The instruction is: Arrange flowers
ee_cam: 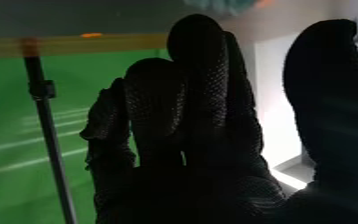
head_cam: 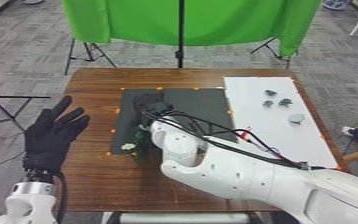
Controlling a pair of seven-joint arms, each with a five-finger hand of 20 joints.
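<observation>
One table point(head_cam: 88, 192), one dark mat point(head_cam: 211, 100) and one white sheet point(head_cam: 246, 110), folks; on that sheet, three small grey pieces point(head_cam: 286, 102) and one paler, rounder piece point(head_cam: 296, 118); plus one whitish flower point(head_cam: 127, 146) on the mat!

Green cloth point(head_cam: 238, 25) behind black pole point(head_cam: 181, 32), grey carpet point(head_cam: 144, 56)

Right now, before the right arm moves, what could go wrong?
Two risks. The white flower is right beside the right arm, near the edge of the dark mat; a sweep to the left could knock or crush it. And the black cables run loosely along that arm towards the right hand, so they might drag or snag.
</observation>
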